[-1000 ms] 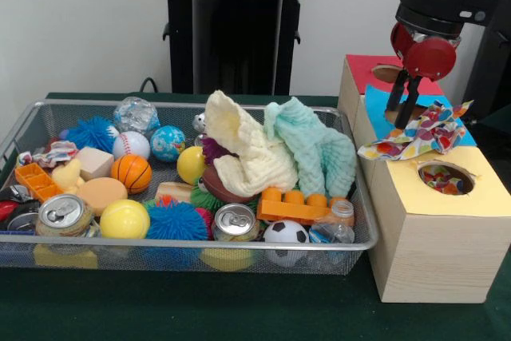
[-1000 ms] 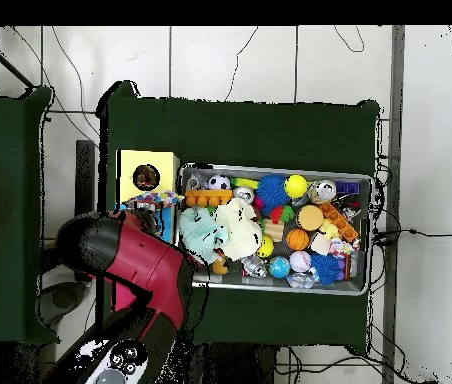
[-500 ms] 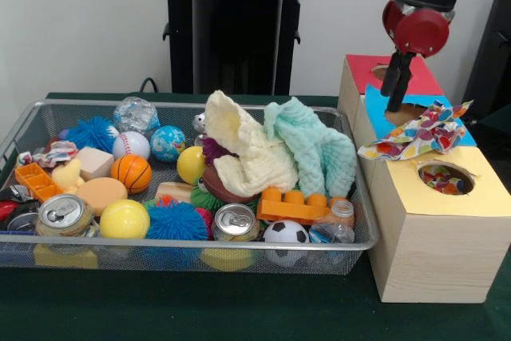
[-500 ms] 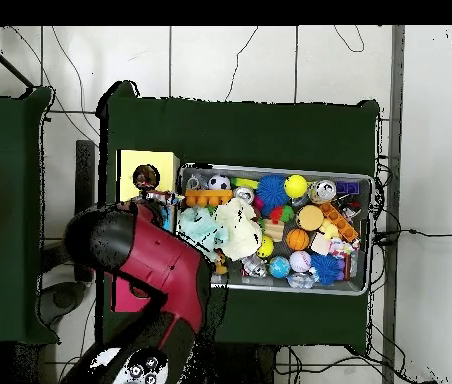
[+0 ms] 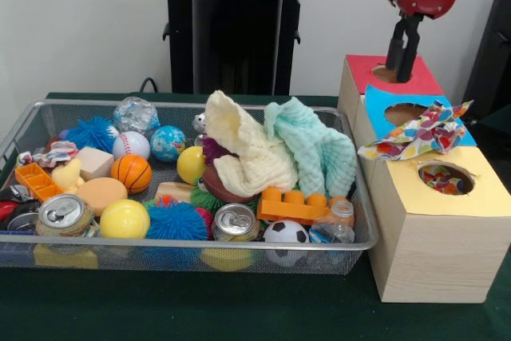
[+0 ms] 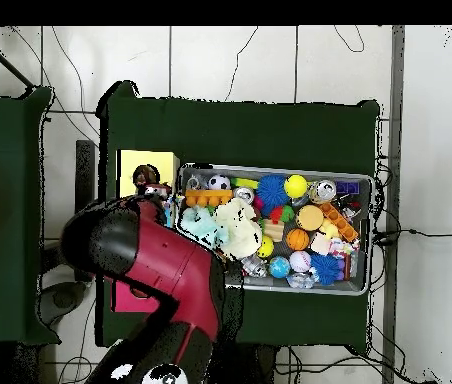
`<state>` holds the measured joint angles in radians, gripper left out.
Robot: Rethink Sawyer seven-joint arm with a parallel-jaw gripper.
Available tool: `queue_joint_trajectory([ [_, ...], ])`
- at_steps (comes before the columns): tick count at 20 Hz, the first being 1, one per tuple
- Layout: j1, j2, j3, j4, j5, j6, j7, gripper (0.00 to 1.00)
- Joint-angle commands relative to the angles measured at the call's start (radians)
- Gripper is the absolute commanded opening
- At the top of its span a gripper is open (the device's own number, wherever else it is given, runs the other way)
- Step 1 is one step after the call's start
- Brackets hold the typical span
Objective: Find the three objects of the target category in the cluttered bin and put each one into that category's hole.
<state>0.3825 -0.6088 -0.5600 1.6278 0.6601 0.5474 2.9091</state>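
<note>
— Front view first. Biggest risk from here?

— Leaving the patterned cloth (image 5: 415,137) as it lies: below the gripper (image 5: 402,57) and on its camera side, draped over the box tops between the blue-topped hole (image 5: 405,112) and the yellow-topped hole (image 5: 444,178), inside neither. Probably not counted as delivered. Could also slide off the edge if brushed on the next pass.

— Cause?

— Likely let go off-centre. Loose fabric, corners sticking up, easy to snag on a descending finger.

— Anything else?

— Picking the wrong thing in the bin (image 5: 184,255). Cream cloth (image 5: 247,157) and mint cloth (image 5: 319,149), well off to the gripper's side and far below it, heaped on balls, a can and plastic blocks. A deep pinch could drag a neighbour along; a shallow one could slip off the fold.

— Pose of the arm?

— High, wrist pointing almost straight down, gripper hanging near the red-topped hole (image 5: 387,74). Fingers (image 5: 397,45) wide open, nothing between them.

— Overhead view?

— Little help. Red arm (image 6: 155,262) spread across the boxes, gripper hidden beneath it.
</note>
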Motion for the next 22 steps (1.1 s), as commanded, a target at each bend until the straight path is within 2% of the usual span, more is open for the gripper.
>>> queue_joint_trajectory([
  [1,-0.096,-0.07,0.301,0.071,-0.127,-0.071,-0.296,1.0],
  [8,-0.286,-0.116,0.591,0.158,-0.25,-0.176,-0.458,1.0],
  [12,-0.375,-0.115,0.713,0.173,-0.353,-0.196,-0.488,1.0],
  [18,-0.441,-0.121,0.777,0.162,-0.482,-0.134,-0.475,1.0],
  [22,-0.481,-0.126,0.808,0.174,-0.523,-0.102,-0.447,1.0],
])
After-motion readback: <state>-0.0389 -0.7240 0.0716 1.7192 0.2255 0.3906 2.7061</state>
